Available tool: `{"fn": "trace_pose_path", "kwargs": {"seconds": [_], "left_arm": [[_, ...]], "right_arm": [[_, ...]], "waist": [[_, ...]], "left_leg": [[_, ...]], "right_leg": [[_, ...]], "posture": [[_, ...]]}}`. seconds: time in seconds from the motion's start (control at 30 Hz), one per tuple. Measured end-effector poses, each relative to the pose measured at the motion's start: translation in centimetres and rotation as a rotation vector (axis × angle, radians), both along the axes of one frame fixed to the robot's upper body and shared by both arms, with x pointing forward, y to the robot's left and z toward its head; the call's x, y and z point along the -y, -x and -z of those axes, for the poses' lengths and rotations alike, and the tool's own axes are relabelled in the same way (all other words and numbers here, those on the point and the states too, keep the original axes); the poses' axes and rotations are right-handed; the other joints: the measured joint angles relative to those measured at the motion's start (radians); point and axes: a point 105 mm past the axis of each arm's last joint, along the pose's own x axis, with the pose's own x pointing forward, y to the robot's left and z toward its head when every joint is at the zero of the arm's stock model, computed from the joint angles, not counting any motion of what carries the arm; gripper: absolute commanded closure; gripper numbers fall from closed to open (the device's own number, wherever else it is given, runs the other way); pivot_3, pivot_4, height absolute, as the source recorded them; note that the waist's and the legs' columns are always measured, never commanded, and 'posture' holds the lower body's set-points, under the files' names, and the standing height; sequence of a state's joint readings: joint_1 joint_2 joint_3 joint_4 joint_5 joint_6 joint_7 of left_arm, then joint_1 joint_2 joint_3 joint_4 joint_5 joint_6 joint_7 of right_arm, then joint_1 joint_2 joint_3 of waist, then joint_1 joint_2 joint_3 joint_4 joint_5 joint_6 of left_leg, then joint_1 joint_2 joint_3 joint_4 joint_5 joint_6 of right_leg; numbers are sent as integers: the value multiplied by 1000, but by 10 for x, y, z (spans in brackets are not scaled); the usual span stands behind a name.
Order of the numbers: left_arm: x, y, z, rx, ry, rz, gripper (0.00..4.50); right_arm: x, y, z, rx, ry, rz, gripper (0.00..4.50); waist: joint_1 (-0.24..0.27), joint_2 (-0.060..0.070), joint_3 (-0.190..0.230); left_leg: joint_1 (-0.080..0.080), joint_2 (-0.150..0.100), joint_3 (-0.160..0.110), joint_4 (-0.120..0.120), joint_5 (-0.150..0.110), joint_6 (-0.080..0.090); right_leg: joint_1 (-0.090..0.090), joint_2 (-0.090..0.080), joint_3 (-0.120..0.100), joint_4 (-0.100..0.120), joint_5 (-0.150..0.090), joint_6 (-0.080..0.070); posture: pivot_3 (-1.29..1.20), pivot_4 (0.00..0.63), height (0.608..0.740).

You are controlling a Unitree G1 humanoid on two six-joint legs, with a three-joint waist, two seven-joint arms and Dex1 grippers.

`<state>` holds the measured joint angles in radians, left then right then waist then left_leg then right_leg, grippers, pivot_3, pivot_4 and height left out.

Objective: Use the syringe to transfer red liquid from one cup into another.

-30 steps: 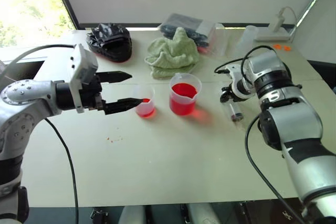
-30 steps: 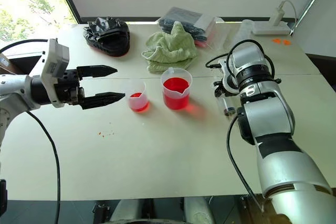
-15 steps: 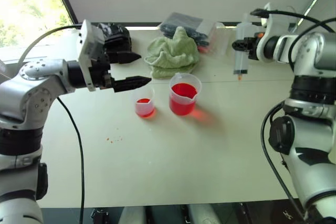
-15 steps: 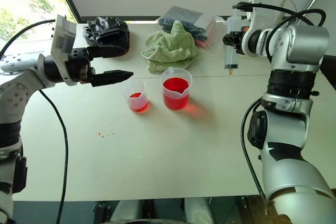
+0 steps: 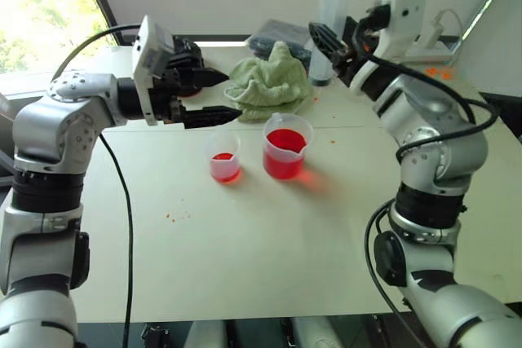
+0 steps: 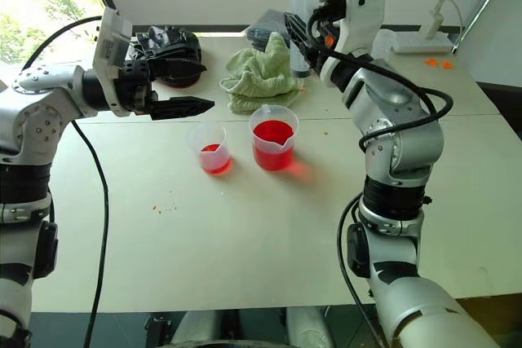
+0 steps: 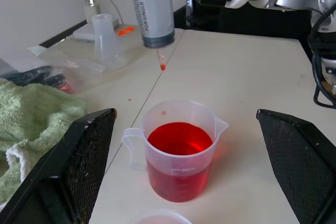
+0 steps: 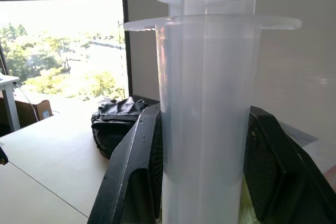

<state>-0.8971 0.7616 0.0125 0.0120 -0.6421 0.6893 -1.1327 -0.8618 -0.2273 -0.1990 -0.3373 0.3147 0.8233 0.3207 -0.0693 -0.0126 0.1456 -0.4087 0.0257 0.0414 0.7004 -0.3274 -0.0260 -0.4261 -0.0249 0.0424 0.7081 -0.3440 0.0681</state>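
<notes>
The syringe stands upright in the air behind the cups, plunger pushed in, and my right gripper is shut on its barrel. In the right wrist view the barrel sits between both black fingers. A red drop hangs at its tip, above and behind the wide lipped beaker, which is about half full of red liquid. The small narrow cup stands to its left with a little red liquid. My left gripper hovers open above and left of the small cup, pointing right.
A green towel lies behind the cups, with a black bag to its left and a plastic packet behind it. A clear tumbler and a white adapter sit far right. Red specks dot the table.
My right arm swung up and left, carrying the syringe from low over the right of the table to upright behind the beaker. My left gripper rose away from the small cup.
</notes>
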Motion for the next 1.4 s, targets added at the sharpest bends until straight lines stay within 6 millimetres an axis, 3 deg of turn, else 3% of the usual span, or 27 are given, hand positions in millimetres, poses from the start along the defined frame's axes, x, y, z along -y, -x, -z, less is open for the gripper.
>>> {"fn": "trace_pose_path", "kwargs": {"seconds": [0.23,0.33,0.53,0.7,0.93,1.07,1.33,1.4], "left_arm": [[-1,1,-6,14,-13,6,0],[-2,1,-5,14,-19,1,0],[1,2,-16,0,-5,14,0],[6,5,-25,10,6,35,0],[19,1,-18,34,-20,49,0],[29,-12,-16,127,-30,16,0],[38,-32,-20,147,17,-31,0],[39,-35,-25,144,43,-33,574]], "right_arm": [[-17,14,24,-55,-40,-89,3040],[-20,14,30,-75,-68,-97,3040],[-26,6,65,-141,-99,-123,3040],[-30,8,65,-85,-68,-135,3040],[-34,3,81,-58,-4,-116,3040],[-36,2,83,-45,-1,-117,3040],[-40,1,87,-44,15,-122,3040],[-41,1,88,-43,20,-130,3040]], "waist": [[-4,0,0],[-3,0,0],[-1,0,0],[-3,0,0],[-2,0,0],[-1,0,0],[-2,0,0],[-2,0,0]], "left_leg": [[1,0,0,0,0,0],[1,0,0,0,0,0],[0,-1,0,0,0,0],[1,0,0,0,0,0],[1,0,0,0,0,0],[1,0,0,1,0,0],[1,0,0,1,0,0],[1,0,0,1,0,0]], "right_leg": [[0,0,0,1,0,0],[0,0,0,1,0,0],[0,0,0,0,0,0],[0,0,0,1,0,0],[0,0,0,1,0,0],[0,0,0,1,0,0],[0,0,0,2,0,0],[0,0,0,2,0,0]], "posture": [[0,150,740],[0,150,740],[0,150,740],[0,150,740],[0,150,740],[0,150,740],[0,150,740],[0,150,740]]}}
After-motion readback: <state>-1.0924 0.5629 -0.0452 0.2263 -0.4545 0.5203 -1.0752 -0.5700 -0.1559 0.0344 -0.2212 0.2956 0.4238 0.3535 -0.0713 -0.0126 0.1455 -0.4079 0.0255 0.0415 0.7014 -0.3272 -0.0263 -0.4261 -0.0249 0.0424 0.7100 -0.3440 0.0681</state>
